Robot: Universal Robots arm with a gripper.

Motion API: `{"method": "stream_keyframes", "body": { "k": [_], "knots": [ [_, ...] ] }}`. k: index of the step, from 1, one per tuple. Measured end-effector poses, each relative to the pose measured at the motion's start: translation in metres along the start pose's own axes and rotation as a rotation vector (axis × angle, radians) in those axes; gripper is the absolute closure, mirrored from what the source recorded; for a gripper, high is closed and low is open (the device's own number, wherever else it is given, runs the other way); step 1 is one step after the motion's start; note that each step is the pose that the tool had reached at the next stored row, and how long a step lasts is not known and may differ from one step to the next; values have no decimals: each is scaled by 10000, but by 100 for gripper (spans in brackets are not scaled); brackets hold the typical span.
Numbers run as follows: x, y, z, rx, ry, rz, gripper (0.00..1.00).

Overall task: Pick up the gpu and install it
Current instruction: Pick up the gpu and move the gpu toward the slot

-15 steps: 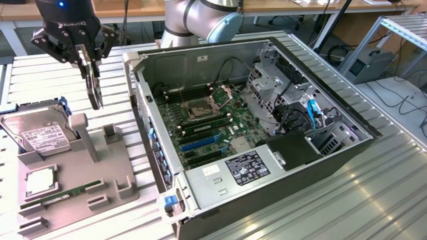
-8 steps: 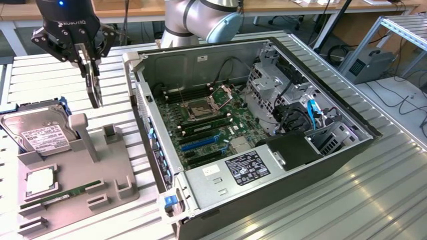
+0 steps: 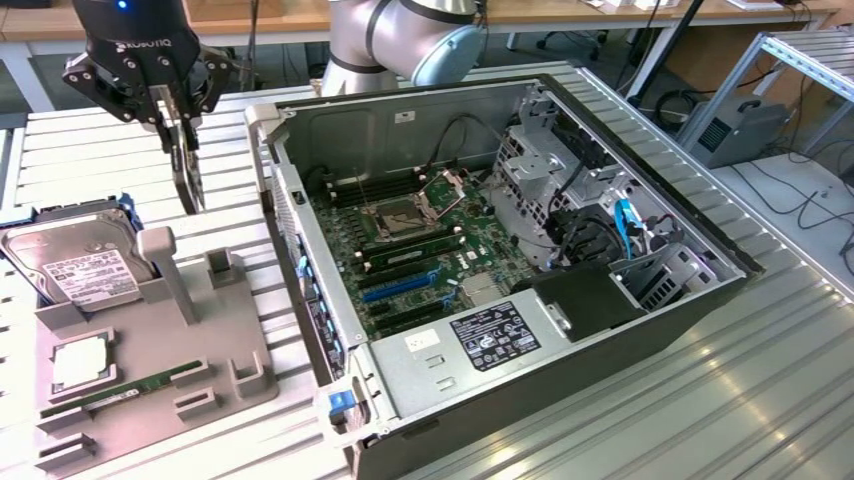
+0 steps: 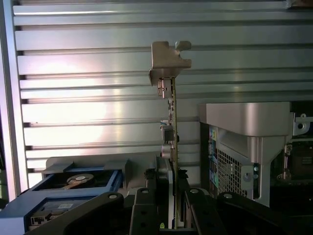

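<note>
Gpu (image 3: 191, 172), thin dark card edge-on (silvery bracket at its free end), clamped in gripper (image 3: 172, 122), near open case (image 3: 374, 130).

Hard drive (image 3: 80, 262) propped on grey holder (image 3: 227, 350); memory stick (image 3: 127, 388), probably CPU (image 3: 80, 362) alongside.

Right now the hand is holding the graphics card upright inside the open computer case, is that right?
Not quite. The hand does hold the graphics card upright, but outside the computer case, not inside it. The card hangs above the slatted table, on the exterior view's left of the case. The exterior view shows this.
</note>
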State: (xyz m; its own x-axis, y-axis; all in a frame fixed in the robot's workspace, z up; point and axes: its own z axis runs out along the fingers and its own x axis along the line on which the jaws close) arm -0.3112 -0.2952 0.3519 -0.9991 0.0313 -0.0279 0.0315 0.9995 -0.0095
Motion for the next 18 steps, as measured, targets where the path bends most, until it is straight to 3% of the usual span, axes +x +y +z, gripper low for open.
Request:
{"method": "stream_keyframes", "body": {
  "k": [18],
  "knots": [
    [2,79,-1,-17,0,0,73]
  ]
}}
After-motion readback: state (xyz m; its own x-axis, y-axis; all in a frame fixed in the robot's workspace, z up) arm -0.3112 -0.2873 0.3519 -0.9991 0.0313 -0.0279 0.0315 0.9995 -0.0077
